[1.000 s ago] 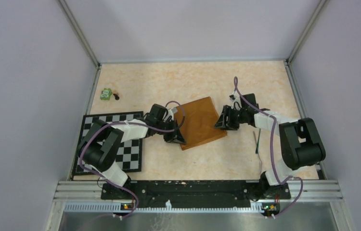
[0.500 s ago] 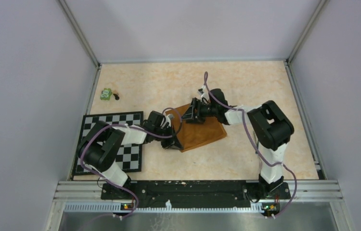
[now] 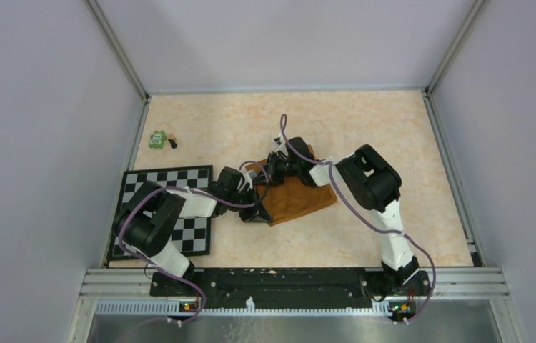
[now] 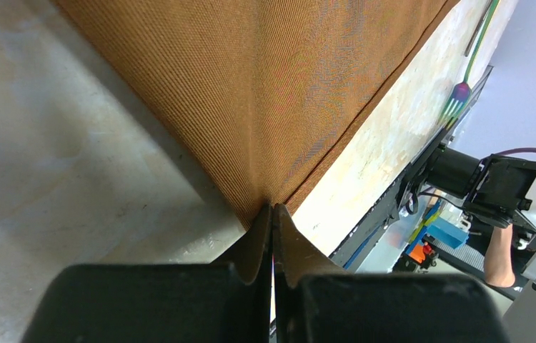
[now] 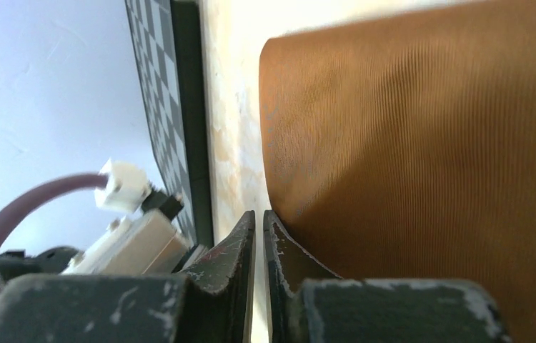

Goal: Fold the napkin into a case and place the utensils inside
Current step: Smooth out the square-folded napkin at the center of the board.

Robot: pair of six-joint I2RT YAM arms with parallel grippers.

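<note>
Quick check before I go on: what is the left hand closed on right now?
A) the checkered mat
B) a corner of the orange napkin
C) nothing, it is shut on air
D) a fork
B: in the left wrist view the left hand is pinched shut right on a corner of the napkin, with the cloth fanning out from its tips.
</note>
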